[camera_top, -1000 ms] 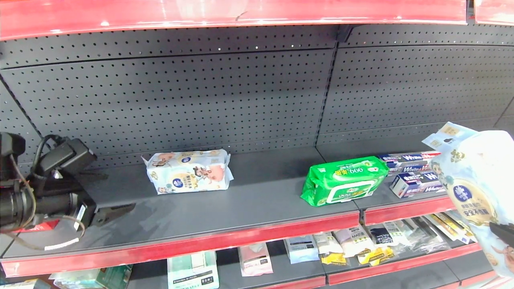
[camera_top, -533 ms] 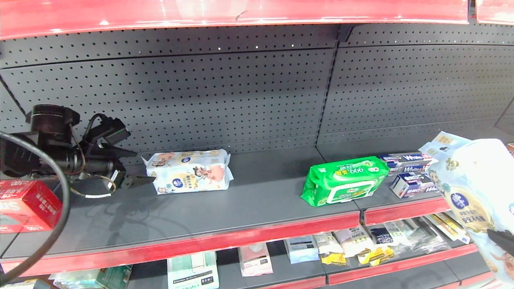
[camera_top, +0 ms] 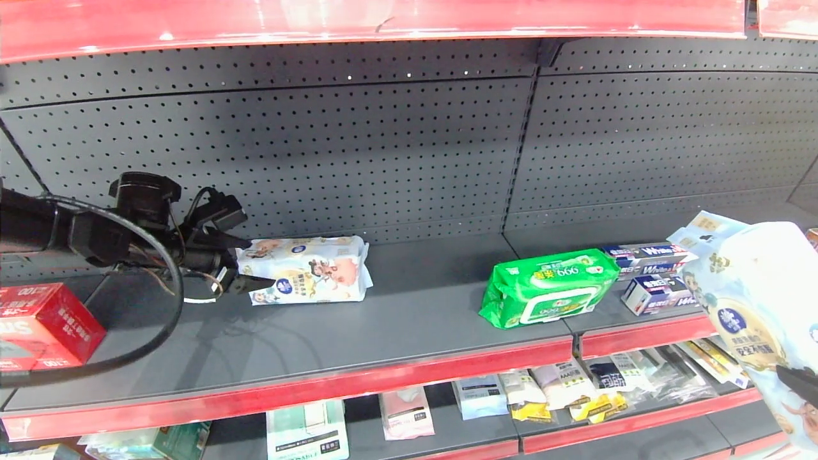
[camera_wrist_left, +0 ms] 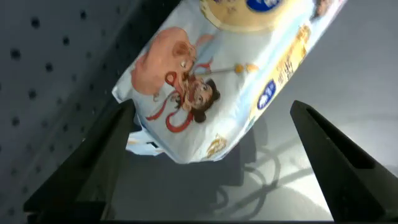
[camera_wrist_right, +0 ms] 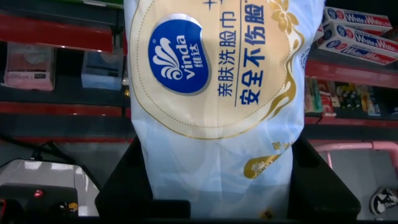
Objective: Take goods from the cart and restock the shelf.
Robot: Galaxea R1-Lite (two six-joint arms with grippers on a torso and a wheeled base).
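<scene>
On the grey metal shelf, near the perforated back panel, your soft white wipes pack with cartoon print lies flat. Your left gripper stands open, a finger either side of its end. Your right gripper clamps a second pack at the right.

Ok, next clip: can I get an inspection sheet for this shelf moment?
Surface: grey shelf, red front edge.
Job's things: white tissue pack lying on the shelf; second tissue pack held off the shelf at right.
Clutter: green wipes pack, toothpaste boxes, red box.
End effectors: left end effector open, fingers either side of the white tissue pack's end; right end effector shut on the second tissue pack.
Cables: black cable loops over the shelf.
Surroundings: pegboard back wall; small packets on the lower shelf.
</scene>
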